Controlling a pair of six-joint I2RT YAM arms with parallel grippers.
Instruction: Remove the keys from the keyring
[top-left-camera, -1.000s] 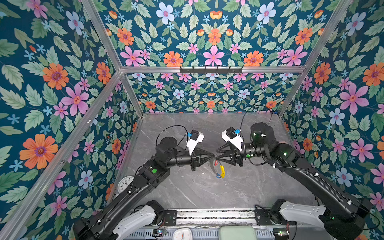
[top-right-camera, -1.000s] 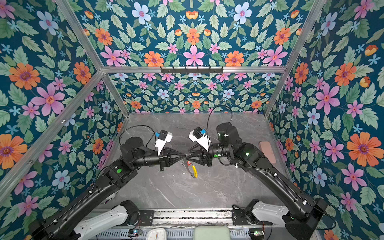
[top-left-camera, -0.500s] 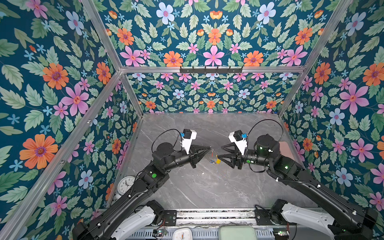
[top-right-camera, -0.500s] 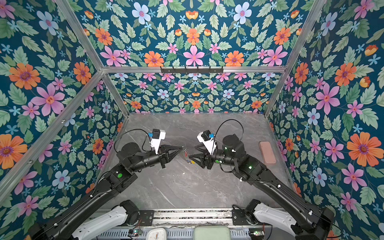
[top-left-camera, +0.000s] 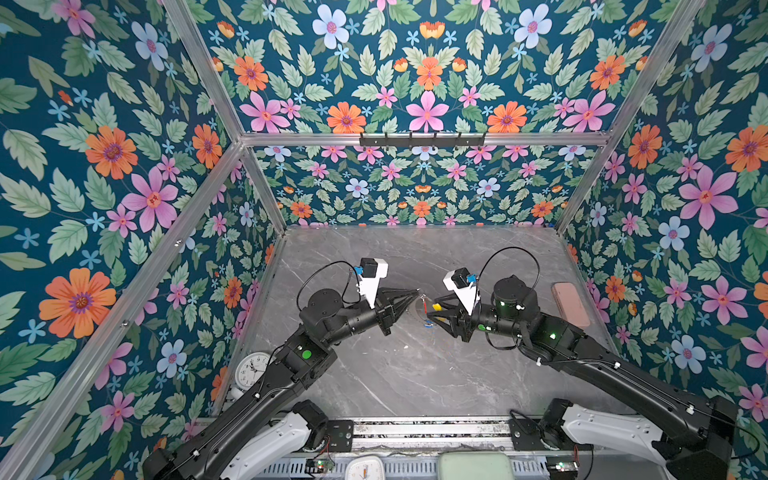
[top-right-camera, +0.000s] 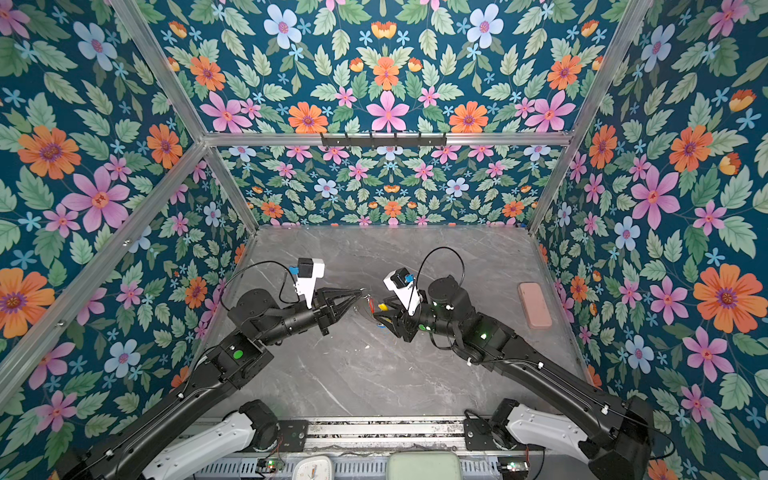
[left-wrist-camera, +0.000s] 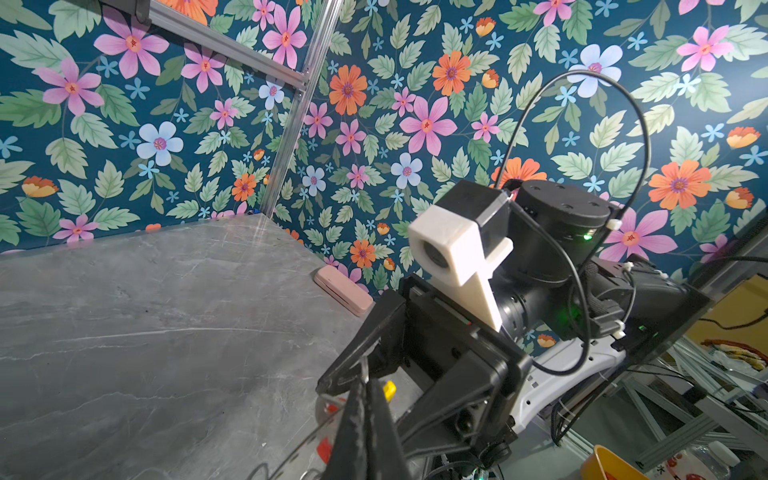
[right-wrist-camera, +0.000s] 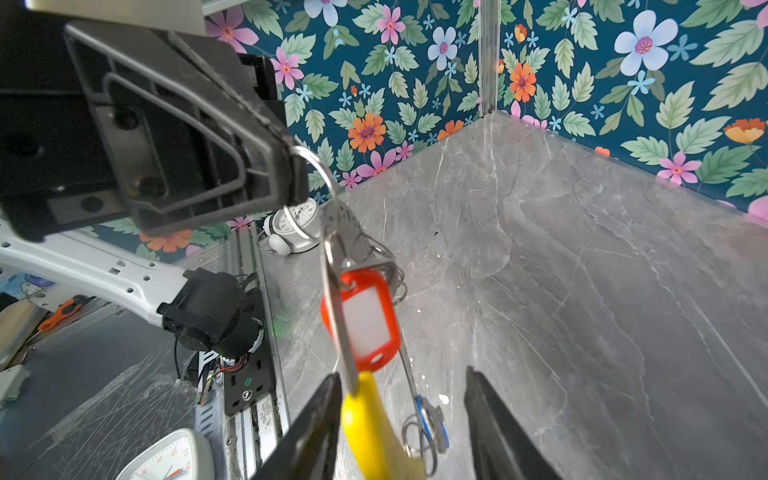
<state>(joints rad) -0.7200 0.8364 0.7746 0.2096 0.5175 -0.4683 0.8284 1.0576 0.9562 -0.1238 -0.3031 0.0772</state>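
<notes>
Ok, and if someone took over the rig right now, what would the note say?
Left gripper: shut on a small loop of the keyring, which hangs from it.
Right gripper: open, jaws either side of the yellow section.
Red-tag key and blue-tag key appear still on the keyring.
Done: keyring held up. Left: both keys to come off.

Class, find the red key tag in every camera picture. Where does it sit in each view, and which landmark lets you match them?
In a top view: red tag between left gripper and right gripper.
In a top view: likewise between the two grippers.
Left wrist: partly hidden behind the left gripper's shut fingers.
Right wrist: large, hanging on the keyring.
Landmark: the keyring's yellow section, beside the tag in all four.
</notes>
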